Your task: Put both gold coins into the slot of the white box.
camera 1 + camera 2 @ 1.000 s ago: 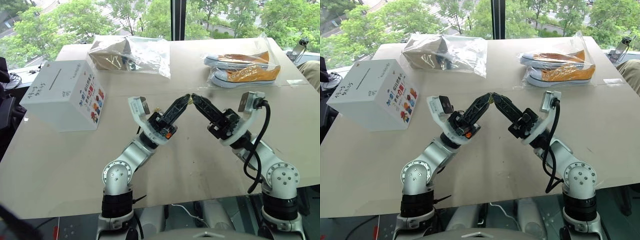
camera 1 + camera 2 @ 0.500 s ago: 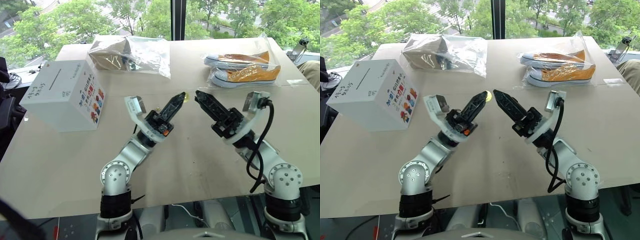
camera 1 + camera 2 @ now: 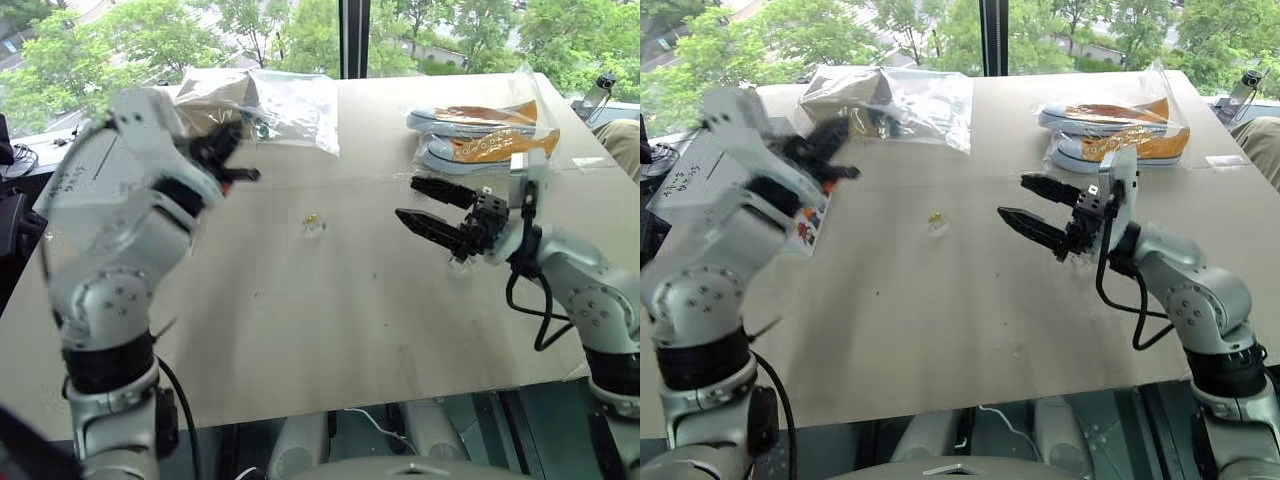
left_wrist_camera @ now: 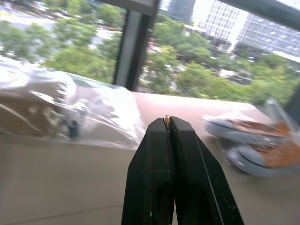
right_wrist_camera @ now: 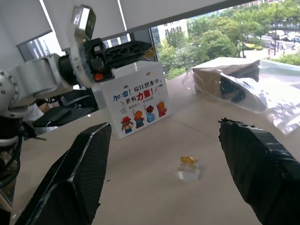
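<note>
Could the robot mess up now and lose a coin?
Maybe. The left gripper pinches one gold coin only by its edge, so it could slip on the way to the white box. The other coin lies loose on the table and is tiny, so the open right gripper might knock it away.

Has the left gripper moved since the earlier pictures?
Yes. The left gripper has swung from mid-table toward the white box, near the bag at the back left.

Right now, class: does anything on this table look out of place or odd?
One gold coin lies loose mid-table on a small clear block, well away from the white box; the left gripper pinches another coin.
</note>
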You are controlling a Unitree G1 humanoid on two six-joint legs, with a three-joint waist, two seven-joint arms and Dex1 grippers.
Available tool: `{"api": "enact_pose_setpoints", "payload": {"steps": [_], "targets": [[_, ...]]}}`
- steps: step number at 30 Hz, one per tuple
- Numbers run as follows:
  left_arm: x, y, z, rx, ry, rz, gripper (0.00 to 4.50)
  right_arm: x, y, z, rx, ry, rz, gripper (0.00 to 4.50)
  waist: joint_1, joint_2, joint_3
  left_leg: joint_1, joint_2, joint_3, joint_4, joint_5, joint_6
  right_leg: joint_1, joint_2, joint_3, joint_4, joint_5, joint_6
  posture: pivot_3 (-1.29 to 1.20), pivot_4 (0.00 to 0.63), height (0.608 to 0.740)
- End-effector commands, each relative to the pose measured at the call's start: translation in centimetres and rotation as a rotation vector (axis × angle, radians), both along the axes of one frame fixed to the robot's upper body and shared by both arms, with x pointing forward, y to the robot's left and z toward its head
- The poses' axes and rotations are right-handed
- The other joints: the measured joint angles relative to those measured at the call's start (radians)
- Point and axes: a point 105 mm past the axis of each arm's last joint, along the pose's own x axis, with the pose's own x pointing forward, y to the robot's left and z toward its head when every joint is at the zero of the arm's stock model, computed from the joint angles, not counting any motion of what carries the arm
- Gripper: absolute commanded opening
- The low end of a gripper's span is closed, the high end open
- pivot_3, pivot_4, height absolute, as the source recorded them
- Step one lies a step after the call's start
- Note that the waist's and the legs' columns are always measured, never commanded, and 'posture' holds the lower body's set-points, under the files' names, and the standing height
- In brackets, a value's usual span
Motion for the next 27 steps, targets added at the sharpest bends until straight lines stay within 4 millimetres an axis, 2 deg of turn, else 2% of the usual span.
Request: {"api": "enact_pose_setpoints", "payload": {"steps": [1, 7, 10, 17, 22, 27], "targets": [[-0.6, 2.9, 1.6, 0.148, 0.066, 0.23, 0.0, 0.0, 0.7, 1.9, 0.007, -0.118, 0.061, 3.92, 0.0, -0.001, 0.0, -0.001, 0.0, 0.0, 0.0, 0.0, 0.0, 0.0, 0.0, 0.0, 0.0, 0.0, 0.0, 0.0, 0.15, 0.74], [-1.7, 6.8, 2.0, 0.216, 0.204, 0.421, 0.0, 0.7, 0.9, 2.7, 0.035, -0.173, 0.118, 3.92, 0.003, -0.001, 0.001, -0.002, -0.002, -0.002, -0.003, 0.002, -0.005, -0.002, -0.003, -0.002, 0.0, -0.001, 0.002, 0.0, 0.15, 0.74], [-2.3, 8.2, 2.2, 0.173, 0.236, 0.453, 0.0, 0.9, 1.0, 3.3, 0.047, -0.2, 0.138, 3.92, 0.002, -0.001, 0.001, -0.01, -0.003, -0.002, -0.003, 0.003, -0.006, -0.011, -0.003, -0.002, 0.002, 0.0, 0.002, 0.0, 0.15, 0.74], [-2.1, 9.0, 1.3, 0.139, 0.293, 0.479, 0.0, 1.1, 1.3, 3.5, 0.038, -0.227, 0.154, 3.92, 0.003, -0.001, 0.001, -0.011, -0.003, -0.002, -0.003, 0.003, -0.008, -0.012, -0.006, -0.002, 0.002, 0.0, 0.002, 0.0, 0.15, 0.74], [-2.1, 9.5, 1.0, 0.189, 0.323, 0.505, 0.0, 1.1, 1.3, 3.5, 0.043, -0.236, 0.151, 3.92, 0.001, -0.001, 0.0, -0.011, -0.005, -0.002, -0.003, 0.003, -0.008, -0.012, -0.007, -0.002, 0.002, 0.0, 0.002, 0.0, 0.15, 0.74], [-2.5, 11.0, 0.3, 0.222, 0.361, 0.535, 0.0, 1.0, 1.3, 3.6, 0.048, -0.237, 0.149, 3.92, -0.001, -0.001, 0.0, -0.011, -0.005, -0.002, -0.004, 0.002, -0.008, -0.014, -0.01, -0.001, 0.003, 0.0, 0.002, 0.0, 0.15, 0.74]]}}
